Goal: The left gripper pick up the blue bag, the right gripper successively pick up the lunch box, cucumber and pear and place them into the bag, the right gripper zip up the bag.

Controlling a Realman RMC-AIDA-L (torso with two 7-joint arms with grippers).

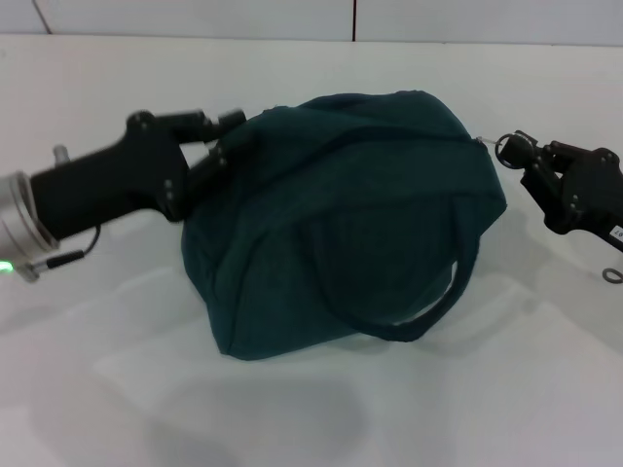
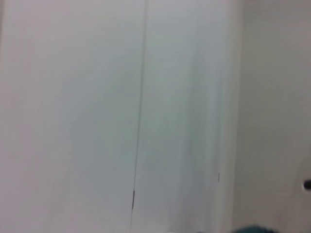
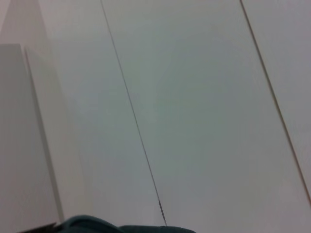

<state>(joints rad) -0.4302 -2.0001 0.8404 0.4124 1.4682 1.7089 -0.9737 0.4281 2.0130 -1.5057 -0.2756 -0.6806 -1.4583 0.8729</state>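
Blue bag (image 1: pixel 341 224) sits bulging near the middle of the white desk (image 1: pixel 117 409), one loop handle draped down its near face, and its top looks closed over – no lunch box, cucumber or pear shows anywhere, so I judge them already inside. The step in hand is the last one: zipping up. The right claw (image 1: pixel 514 151) reaches in level from the desk's right edge and is clenched on the zipper's metal ring pull (image 1: pixel 500 148) at the bag's right end – the zip seems run to its stop. The left claw (image 1: pixel 229 146) comes in from the left edge, arm slanting upward, its tips pressed into the bag's upper left side, slightly open and still opening. What remains, by my reading, is a clean release of the ring
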